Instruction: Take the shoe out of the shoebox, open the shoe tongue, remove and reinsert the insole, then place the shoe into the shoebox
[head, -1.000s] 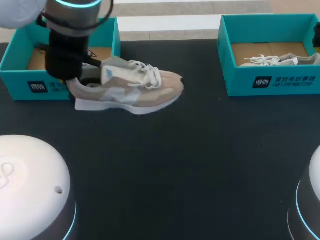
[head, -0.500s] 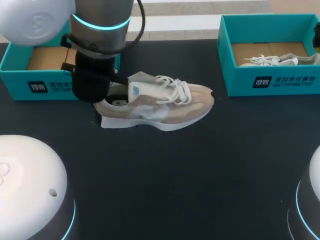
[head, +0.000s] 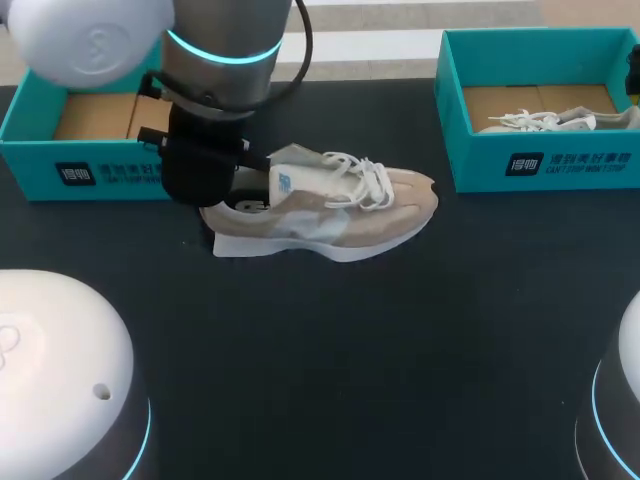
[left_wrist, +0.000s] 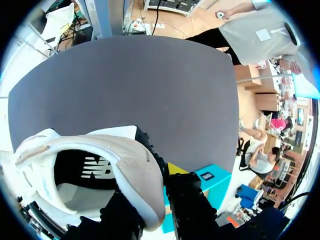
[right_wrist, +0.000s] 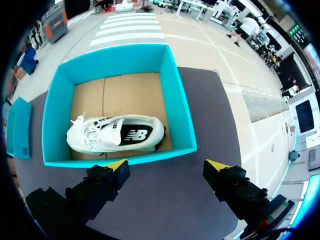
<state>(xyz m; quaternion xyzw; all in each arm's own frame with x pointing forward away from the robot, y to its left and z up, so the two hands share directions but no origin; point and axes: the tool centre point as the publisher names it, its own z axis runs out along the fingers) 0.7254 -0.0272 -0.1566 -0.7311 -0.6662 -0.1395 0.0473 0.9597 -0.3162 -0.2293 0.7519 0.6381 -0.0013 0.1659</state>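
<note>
Your left hand (left_wrist: 148, 189) is clamped on the heel collar of the beige sneaker (head: 335, 208): in the left wrist view one finger sits inside the shoe opening and the other, with its yellow tip (left_wrist: 174, 168) showing, presses the outside of the heel, so the padded wall is pinched from both sides. In that same view you can look down into the shoe and see its dark insole (left_wrist: 82, 169) lying in place. From the head view, the sneaker is out of its box and upright over the dark desk (head: 350, 350), just in front of the near right corner of the left shoebox (head: 60, 172), with the heel under your left arm (head: 218, 90) and the toe pointing toward the right shoebox (head: 540, 165). The white laces (head: 358, 178) are on top and the tongue (head: 290, 158) stands up by the wrist. You cannot tell whether the sole touches the desk. Your right hand (right_wrist: 167, 169) holds nothing, its two yellow-tipped fingers spread wide, and it hangs over the desk on the near side of the right shoebox. A white sneaker (right_wrist: 117, 135) stands upright on the cardboard floor of that box.
</note>
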